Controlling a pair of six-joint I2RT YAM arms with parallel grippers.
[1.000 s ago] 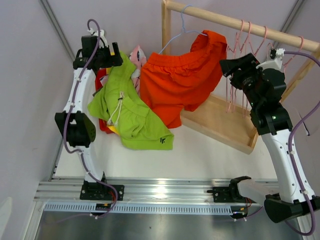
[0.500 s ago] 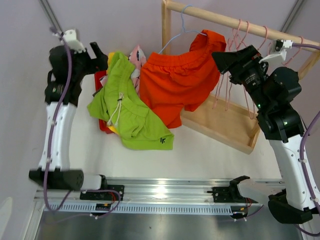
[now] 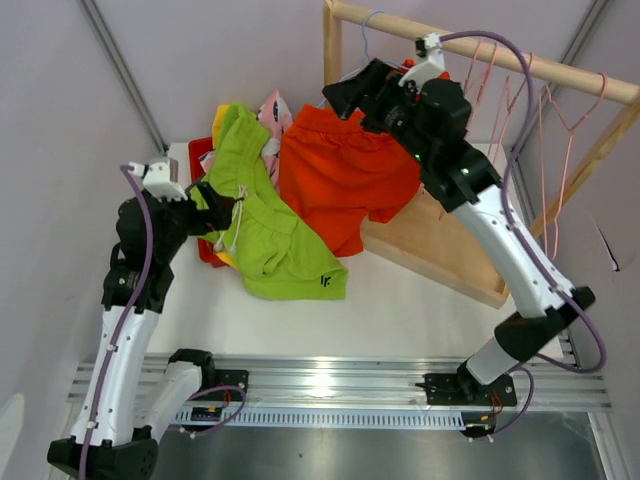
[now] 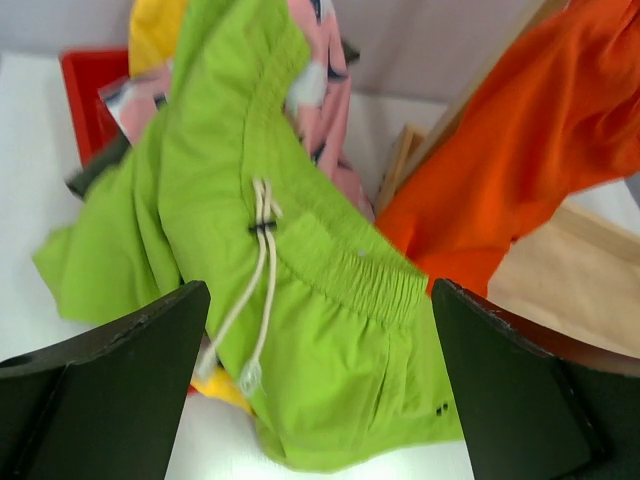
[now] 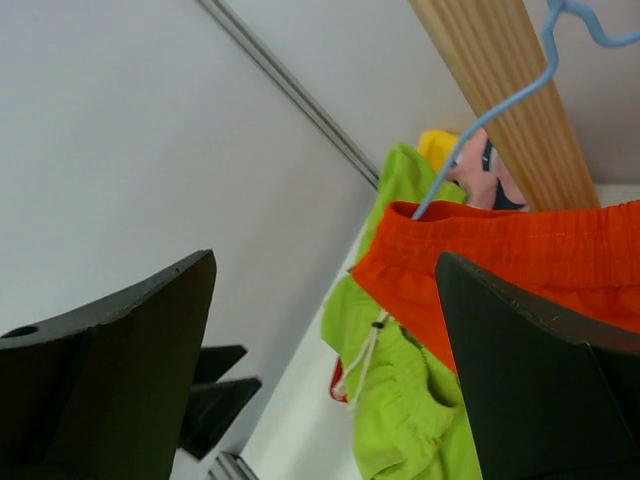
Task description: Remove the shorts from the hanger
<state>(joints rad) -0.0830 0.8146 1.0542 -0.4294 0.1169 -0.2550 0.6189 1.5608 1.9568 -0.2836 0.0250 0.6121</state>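
Orange shorts (image 3: pixel 345 180) (image 5: pixel 520 250) hang by the waistband from a blue hanger (image 3: pixel 370 30) (image 5: pixel 500 110) on the wooden rail (image 3: pixel 500 55). My right gripper (image 3: pixel 340 92) (image 5: pixel 325 350) is open, up beside the shorts' top left corner and touching nothing. Lime green shorts (image 3: pixel 270 235) (image 4: pixel 300 280) with a white drawstring lie on a heap on the table. Pink patterned shorts (image 3: pixel 275 108) (image 4: pixel 320 90) and a bit of yellow shorts (image 4: pixel 155 30) show beneath them. My left gripper (image 3: pixel 222 195) (image 4: pixel 320 400) hovers open at the heap's left side, empty.
A red tray (image 3: pixel 200 155) (image 4: pixel 85 90) sits under the heap at the back left. Empty pink hangers (image 3: pixel 490 80) hang further right on the rail. The rack's wooden base (image 3: pixel 450 250) lies at an angle on the right half of the table.
My right arm swung left along the rail from the pink hangers to the blue hanger. My left arm came forward to the green shorts. The clothes stayed put.
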